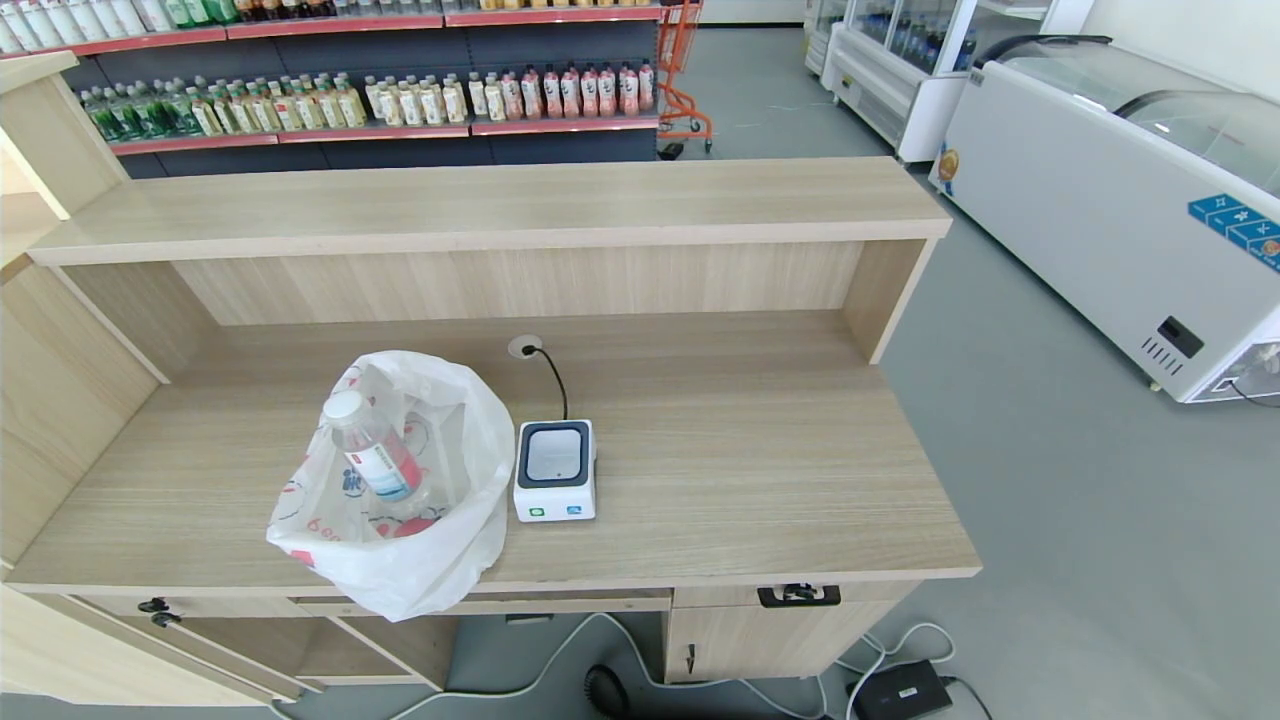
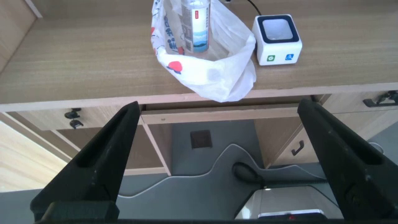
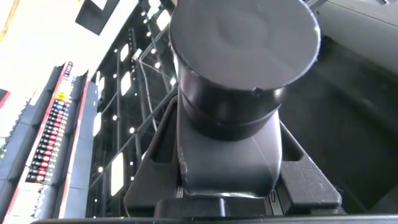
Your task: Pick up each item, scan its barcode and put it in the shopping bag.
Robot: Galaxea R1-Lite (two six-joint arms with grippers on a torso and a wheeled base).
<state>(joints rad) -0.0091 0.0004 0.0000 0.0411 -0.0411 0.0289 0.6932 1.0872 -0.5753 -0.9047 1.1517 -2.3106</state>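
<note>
A white plastic shopping bag (image 1: 400, 560) stands open on the wooden counter (image 1: 750, 450), left of centre near the front edge. A clear bottle (image 1: 375, 455) with a white cap and a red, white and blue label leans inside it. Just right of the bag sits the white barcode scanner (image 1: 555, 468), its dark window facing up and its cable running back to a hole in the counter. My left gripper (image 2: 217, 109) is open and holds nothing, in front of and above the counter edge, facing the bag (image 2: 211, 74), the bottle (image 2: 196, 25) and the scanner (image 2: 278, 38). My right gripper (image 3: 230, 186) points up at ceiling lights.
A raised ledge (image 1: 480, 205) runs along the counter's back and side walls close it left and right. Drawers with black handles (image 1: 798, 595) sit under the front edge. Cables and a power brick (image 1: 900, 690) lie on the floor. Chest freezers (image 1: 1120, 210) stand at the right.
</note>
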